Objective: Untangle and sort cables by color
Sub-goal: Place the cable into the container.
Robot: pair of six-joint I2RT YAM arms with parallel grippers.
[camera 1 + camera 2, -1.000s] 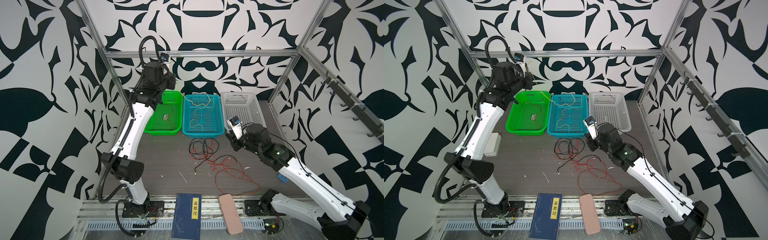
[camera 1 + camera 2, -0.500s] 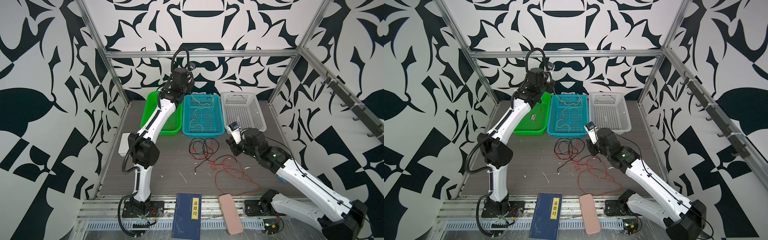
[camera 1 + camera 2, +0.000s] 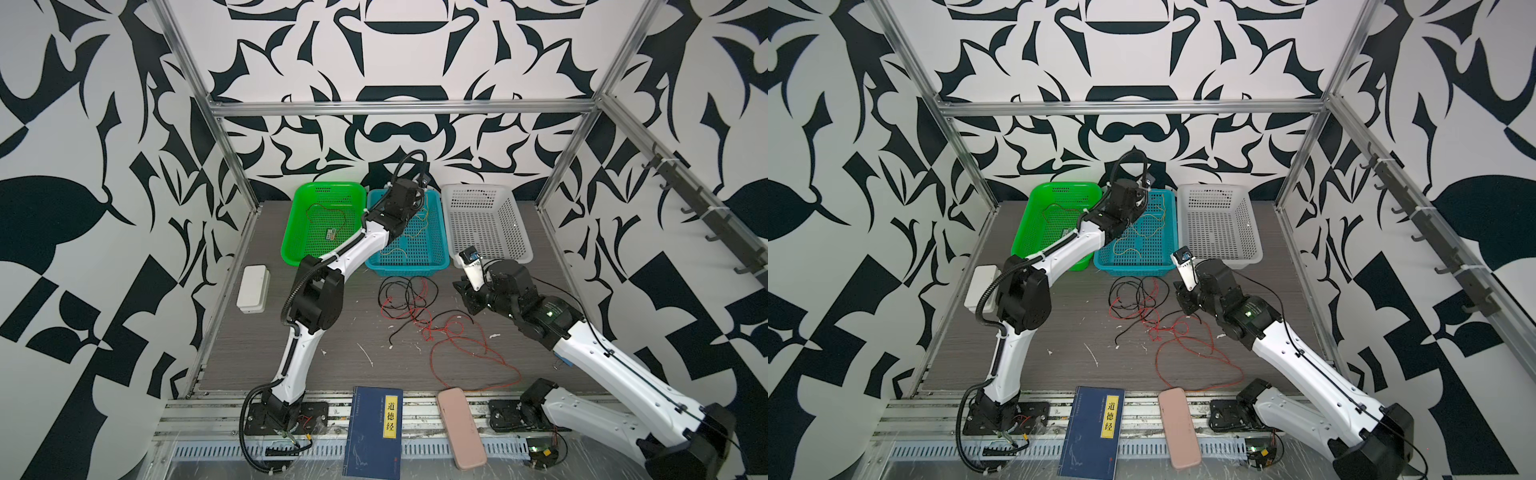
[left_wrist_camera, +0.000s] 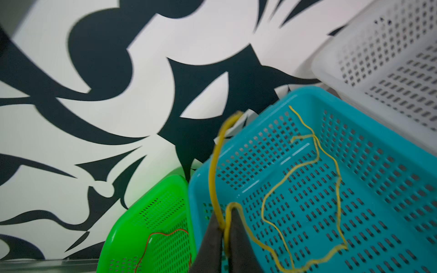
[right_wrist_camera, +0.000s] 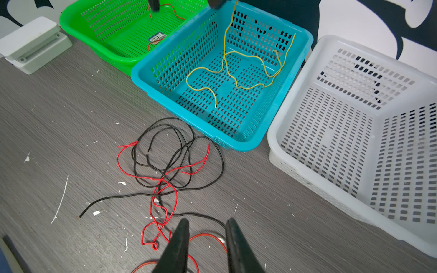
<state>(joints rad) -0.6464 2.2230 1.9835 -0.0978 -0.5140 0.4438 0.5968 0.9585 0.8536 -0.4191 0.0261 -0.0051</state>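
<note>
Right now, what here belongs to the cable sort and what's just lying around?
Job: yellow cable, red cables, black cables, green basket, blue basket, white basket.
Lying about: blue book, pink case, white box.

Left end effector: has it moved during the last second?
Yes. The left end effector swung from above the green basket to above the blue basket beside it.

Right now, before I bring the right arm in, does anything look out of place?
Yes. One yellow cable runs up out of the blue basket into the left gripper instead of lying inside. A small circuit board, no cable, lies in the green basket, and white scraps litter the table.
</note>
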